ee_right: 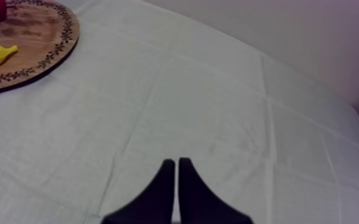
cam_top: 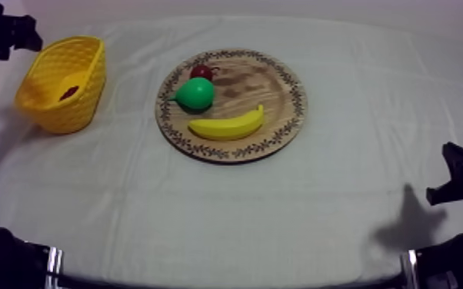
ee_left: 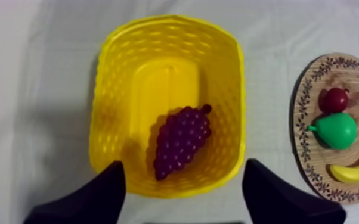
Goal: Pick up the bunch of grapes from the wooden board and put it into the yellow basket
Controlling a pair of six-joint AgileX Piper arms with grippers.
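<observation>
The bunch of grapes (ee_left: 182,140) is dark purple and lies on the floor of the yellow basket (ee_left: 113,101). My left gripper (ee_left: 183,164) hangs open above the basket's near rim, its fingers (ee_left: 101,193) wide apart and holding nothing. From above, the basket (cam_top: 73,107) stands at the table's left, with the grapes (cam_top: 69,92) as a dark spot inside and my left gripper (cam_top: 19,34) just behind it. The round wooden board (cam_top: 269,92) lies mid-table. My right gripper (ee_right: 176,162) is shut on nothing over bare cloth, low at the right side (cam_top: 454,181).
On the board lie a green pear (cam_top: 196,93), a small red fruit (cam_top: 201,72) and a banana (cam_top: 228,125). The board (ee_left: 298,107) sits a short way right of the basket. Bare cloth stretches across the front and right of the table.
</observation>
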